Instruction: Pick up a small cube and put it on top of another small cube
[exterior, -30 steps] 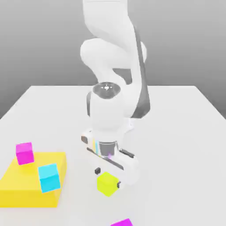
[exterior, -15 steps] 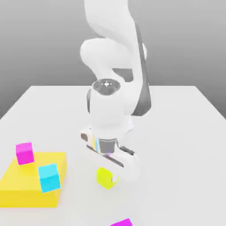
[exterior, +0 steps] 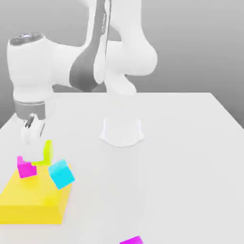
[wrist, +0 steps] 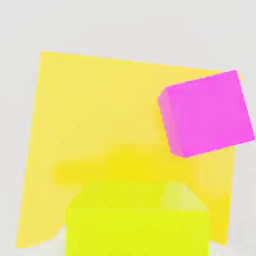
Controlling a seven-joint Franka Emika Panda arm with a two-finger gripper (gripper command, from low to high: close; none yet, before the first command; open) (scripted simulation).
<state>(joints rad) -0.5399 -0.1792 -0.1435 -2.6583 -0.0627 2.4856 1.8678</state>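
Gripping the small lime cube, the claw hangs at the exterior view's left, over the far edge of the big flat yellow block. The hand itself is pale against the pale surface, so its fingers are hard to pick out there; the cube is held between them, clear of the block, and the finger in front covers most of it, so little more than a thin upright face and a short foot of it can be seen. In the hand view the same lime cube looms close to the camera, with the yellow block spread out below it and a soft shadow on the block's top.

Just to the left of the held cube, at the block's far left corner, sits a magenta cube; the lime cube's lower edge reaches about to its top, and whether the two touch cannot be told. In the hand view the magenta cube rests near one edge of the block, slightly turned.

Further right, a cyan cube sits tilted at the block's far right edge. Beyond it the arm's white base stands far back on the surface. Nearest of all, toward the middle, another magenta piece is cut off by the frame's edge.
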